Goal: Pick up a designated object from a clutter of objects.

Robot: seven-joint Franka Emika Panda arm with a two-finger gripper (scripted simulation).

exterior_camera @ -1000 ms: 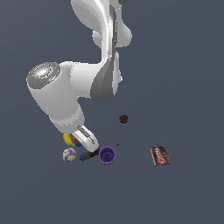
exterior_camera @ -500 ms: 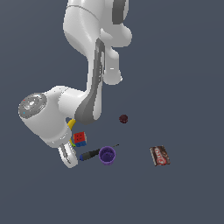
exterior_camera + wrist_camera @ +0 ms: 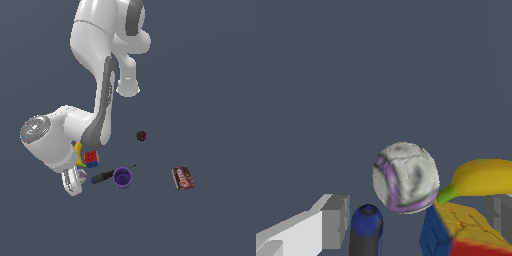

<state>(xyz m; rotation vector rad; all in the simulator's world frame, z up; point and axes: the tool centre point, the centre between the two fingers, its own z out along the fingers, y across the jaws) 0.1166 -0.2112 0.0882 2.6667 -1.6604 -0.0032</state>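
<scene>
Lowered since before, the spread gripper (image 3: 415,222) straddles the ball (image 3: 405,177), but the crowding puzzle cube (image 3: 466,231) may block a finger.

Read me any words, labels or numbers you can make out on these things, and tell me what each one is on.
No text can be read.
Snack box: light marks on its dark red face, too small and blurred to read.
Ball: purple markings only, no letters.
Puzzle cube: plain coloured faces.

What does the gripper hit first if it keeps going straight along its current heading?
Most likely the ball, which sits centred ahead between the open fingers. The screwdriver handle and cube crowd either side; depth is unclear, so they might touch first.
</scene>
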